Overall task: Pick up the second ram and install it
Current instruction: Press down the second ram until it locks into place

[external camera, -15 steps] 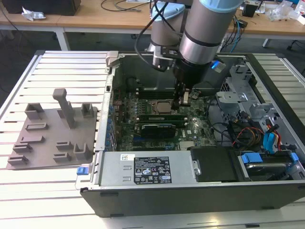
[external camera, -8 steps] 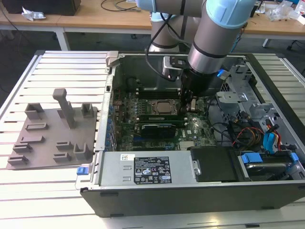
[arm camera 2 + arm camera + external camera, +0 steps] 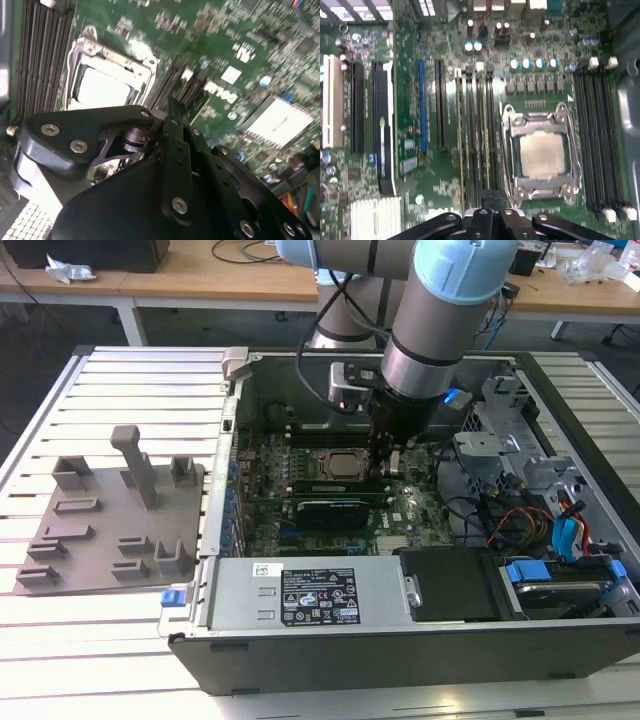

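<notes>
Installation looks like the step in hand: the arm's black gripper (image 3: 385, 462) is down inside the open grey computer case (image 3: 420, 640), over the green motherboard (image 3: 420, 200) beside the silver processor socket (image 3: 541, 155). Its fingers are closed, with nothing between them. The second ram, a green stick, I cannot pick out with certainty among the long black memory slots (image 3: 477, 140). The grey plastic holder plate (image 3: 110, 530) lies on the slatted tabletop (image 3: 130, 390), carrying no stick. Seating a module would call for exact alignment with a slot.

Arm (image 3: 425, 340): silver tube, lt-blue joint caps; gripper (image 3: 172, 122) black w/ silver screws
</notes>
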`<state>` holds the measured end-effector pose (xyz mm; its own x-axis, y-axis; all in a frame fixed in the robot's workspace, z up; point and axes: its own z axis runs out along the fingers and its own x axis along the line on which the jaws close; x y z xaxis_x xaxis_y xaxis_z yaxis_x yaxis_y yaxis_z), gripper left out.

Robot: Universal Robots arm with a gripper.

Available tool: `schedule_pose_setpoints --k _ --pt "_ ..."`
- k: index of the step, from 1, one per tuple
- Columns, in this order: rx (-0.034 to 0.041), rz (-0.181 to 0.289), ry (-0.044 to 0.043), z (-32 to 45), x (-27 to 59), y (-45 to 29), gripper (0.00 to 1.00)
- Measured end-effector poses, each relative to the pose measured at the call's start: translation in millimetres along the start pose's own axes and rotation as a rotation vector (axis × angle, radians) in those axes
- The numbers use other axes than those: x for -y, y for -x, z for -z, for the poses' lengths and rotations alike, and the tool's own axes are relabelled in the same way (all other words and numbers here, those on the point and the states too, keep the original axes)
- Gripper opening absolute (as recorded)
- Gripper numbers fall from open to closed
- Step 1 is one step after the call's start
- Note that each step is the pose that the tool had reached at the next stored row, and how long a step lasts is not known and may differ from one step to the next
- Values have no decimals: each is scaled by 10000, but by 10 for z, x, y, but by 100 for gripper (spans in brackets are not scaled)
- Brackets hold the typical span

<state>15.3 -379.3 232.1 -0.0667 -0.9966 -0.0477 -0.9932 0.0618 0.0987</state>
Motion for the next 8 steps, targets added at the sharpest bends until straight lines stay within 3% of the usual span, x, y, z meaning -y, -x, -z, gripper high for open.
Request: schedule_pose_setpoints --k 3,5,7,8 --pt "2 1 -77 -27 -273 -19 10" --pt "1 4 -103 -40 -372 -26 10" --pt "8 8 -157 -75 -553 -38 10" --pt "5 8 -169 -93 -604 -43 10"
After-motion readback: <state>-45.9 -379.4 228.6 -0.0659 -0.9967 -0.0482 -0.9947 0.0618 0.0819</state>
